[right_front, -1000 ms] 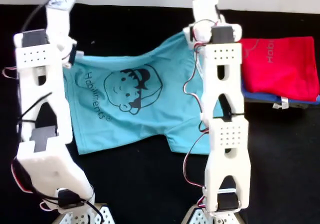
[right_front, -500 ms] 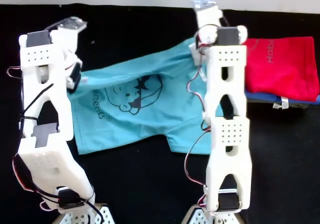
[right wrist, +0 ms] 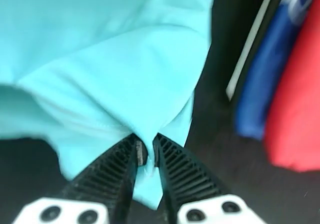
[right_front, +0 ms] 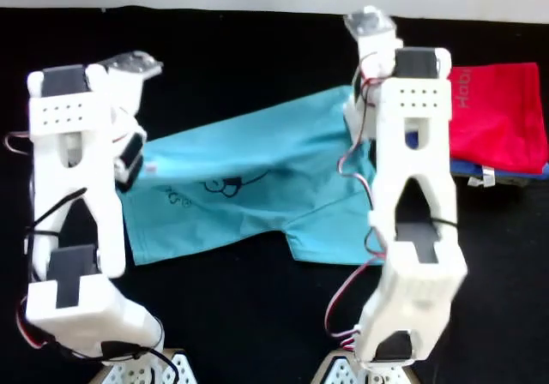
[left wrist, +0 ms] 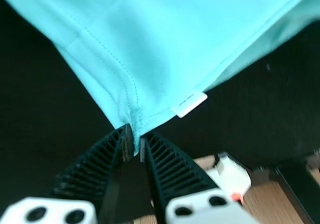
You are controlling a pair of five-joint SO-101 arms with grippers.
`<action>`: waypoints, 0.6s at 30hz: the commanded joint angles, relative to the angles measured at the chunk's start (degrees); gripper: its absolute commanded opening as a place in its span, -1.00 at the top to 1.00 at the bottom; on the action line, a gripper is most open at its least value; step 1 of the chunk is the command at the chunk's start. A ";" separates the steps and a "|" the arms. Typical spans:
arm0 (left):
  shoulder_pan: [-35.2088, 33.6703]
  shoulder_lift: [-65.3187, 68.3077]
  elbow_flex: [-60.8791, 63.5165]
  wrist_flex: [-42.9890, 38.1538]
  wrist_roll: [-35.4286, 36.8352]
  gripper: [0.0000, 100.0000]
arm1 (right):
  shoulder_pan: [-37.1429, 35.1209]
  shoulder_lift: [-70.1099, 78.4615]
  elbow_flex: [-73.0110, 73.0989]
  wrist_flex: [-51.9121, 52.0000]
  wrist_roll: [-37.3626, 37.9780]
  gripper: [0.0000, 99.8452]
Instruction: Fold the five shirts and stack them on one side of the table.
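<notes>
Black tabletop point(right_front: 257, 324) bears the teal shirt point(right_front: 257, 174) at its middle, far edge raised by left gripper point(left wrist: 134, 136) and right gripper point(right wrist: 146, 146), each clamped on a corner; bring both corners level to the near hem, evenly.

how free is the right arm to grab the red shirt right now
Probably not yet: the right gripper is shut on the teal shirt. The red shirt lies close beside it on the blue shirt, with nothing between.
</notes>
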 commanded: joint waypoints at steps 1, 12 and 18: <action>0.92 -5.14 7.08 -2.81 -1.05 0.98 | 0.48 -9.27 12.35 0.31 0.35 0.99; 1.01 -15.78 24.57 -7.12 -0.97 0.98 | 2.68 -25.45 36.18 -5.93 1.67 0.99; 0.92 -18.33 34.07 -14.24 -0.97 0.98 | 2.95 -31.96 49.10 -12.62 4.31 0.99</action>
